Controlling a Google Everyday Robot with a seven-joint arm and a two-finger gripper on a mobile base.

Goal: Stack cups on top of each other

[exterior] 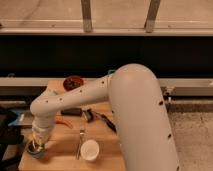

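At 7 o'clock on the worktop (pixel 65 145), the gripper (pixel 35 146) is shut at the light blue cup; whether it grips the rim can't be seen.

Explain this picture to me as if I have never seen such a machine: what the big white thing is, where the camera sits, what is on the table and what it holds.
The big white shape is a robot arm, seen from a camera high up beside it, looking down along it. It bends down to the left, and at its tip is the gripper, a two-finger claw, now shut at the near left corner of the wooden table. It sits in a light blue cup; whether it grips the rim I cannot tell. Also on the table: a white cup, a fork, a dark red bowl, an orange thing like a carrot and some dark tools.
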